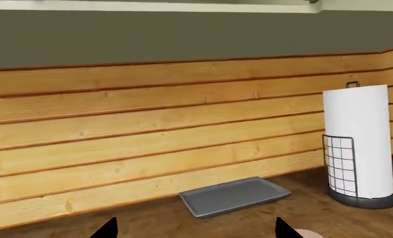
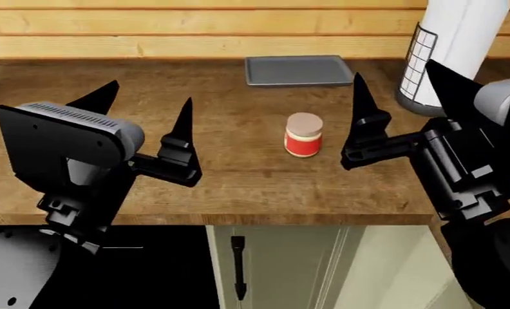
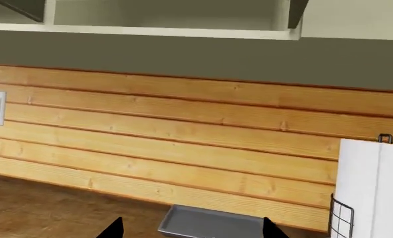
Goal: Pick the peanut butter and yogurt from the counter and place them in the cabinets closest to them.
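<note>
You see the peanut butter (image 2: 304, 135) standing upright on the desk (image 2: 237, 187), near the middle of the worktop and set back from its thick front edge. It is a small round jar with a tan lid, a pale cream band below the lid and a red label around the body. The desk is brown wood-grain. Below its front edge you see the cabinets (image 2: 281, 264): pale sage-green doors, shut, one with a black vertical bar handle (image 2: 237, 267).
</note>
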Tool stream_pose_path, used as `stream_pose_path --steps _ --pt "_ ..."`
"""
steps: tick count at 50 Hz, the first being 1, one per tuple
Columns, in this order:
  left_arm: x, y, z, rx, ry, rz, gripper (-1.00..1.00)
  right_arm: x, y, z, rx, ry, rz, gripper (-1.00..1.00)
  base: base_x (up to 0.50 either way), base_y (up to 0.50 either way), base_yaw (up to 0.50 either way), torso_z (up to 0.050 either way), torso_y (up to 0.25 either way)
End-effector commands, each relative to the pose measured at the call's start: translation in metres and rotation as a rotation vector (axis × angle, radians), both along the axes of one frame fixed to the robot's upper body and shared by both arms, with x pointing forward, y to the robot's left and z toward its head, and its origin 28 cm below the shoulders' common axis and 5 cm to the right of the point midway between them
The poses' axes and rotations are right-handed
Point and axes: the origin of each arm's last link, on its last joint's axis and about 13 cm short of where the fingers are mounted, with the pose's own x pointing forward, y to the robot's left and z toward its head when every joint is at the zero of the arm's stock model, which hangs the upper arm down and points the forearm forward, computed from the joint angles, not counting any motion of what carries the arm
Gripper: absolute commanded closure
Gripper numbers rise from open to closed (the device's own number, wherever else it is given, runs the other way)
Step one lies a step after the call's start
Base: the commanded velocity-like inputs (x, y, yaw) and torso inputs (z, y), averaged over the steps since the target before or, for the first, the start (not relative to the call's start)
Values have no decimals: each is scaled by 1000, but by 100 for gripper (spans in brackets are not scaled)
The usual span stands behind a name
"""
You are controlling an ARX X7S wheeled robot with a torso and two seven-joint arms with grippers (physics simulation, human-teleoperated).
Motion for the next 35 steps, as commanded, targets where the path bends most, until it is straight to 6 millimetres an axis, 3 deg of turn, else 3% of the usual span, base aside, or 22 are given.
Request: stream_pose_path --steps 1,14,27,35 --pt "-2 2 4 12 -9 0 -100 -2 1 7 -22 1 35 -100 430 0 0 50 43" --pt "-4 4 4 26 -14 12 -100 -3 1 12 0 17 97 -100 431 51 0 48 38" --pt "-3 6 3 37 30 38 -100 -4 0 15 2 44 147 -100 74 0 0 8 4" --pt "-8 7 7 39 11 7 -100 -9 -2 20 6 48 177 -100 232 0 0 47 0"
